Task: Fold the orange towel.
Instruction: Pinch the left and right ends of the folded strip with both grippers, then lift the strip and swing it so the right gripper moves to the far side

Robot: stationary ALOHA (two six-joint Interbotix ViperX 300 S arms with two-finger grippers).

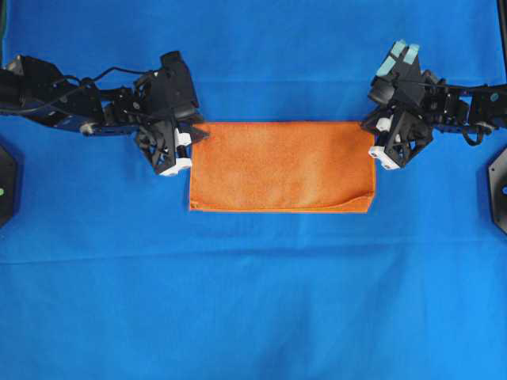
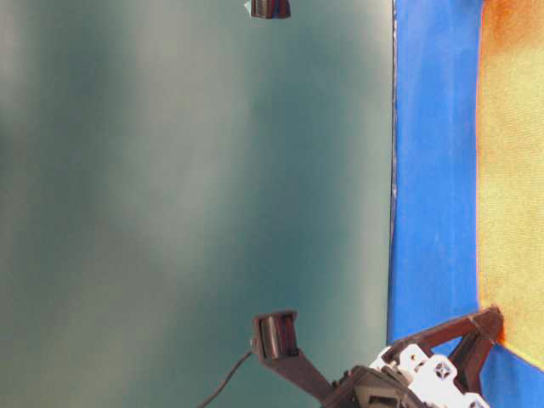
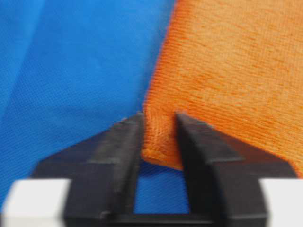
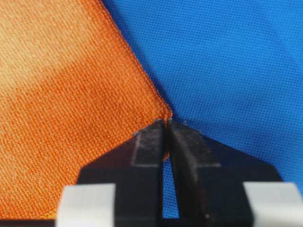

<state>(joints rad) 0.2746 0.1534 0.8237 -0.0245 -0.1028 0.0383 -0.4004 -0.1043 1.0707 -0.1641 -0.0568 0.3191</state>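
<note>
Blue cloth (image 1: 253,317) covers the whole table, flat, nothing else on it but the orange towel (image 1: 281,166). Towel lies mid-table, already folded once into a rectangle, long axis left-right in the overhead view, doubled edges along the near side. Left gripper (image 3: 158,130) sits at the towel's far-left corner, jaws pinched on a bunched bit of that corner; cloth visibly squeezed between the fingertips in the left wrist view. Right gripper (image 4: 166,124) sits at the far-right corner, jaws nearly together on the very tip of that corner; grip looks thin, only the hem point is between the pads. Each arm is at its own end of the long axis, towel stretching between them, both equally near. Next fold likely needs both far corners lifted together and carried toward the near edge, or one end carried across to the other; cannot tell which. Risk: right corner slips out, since so little cloth is caught.
</note>
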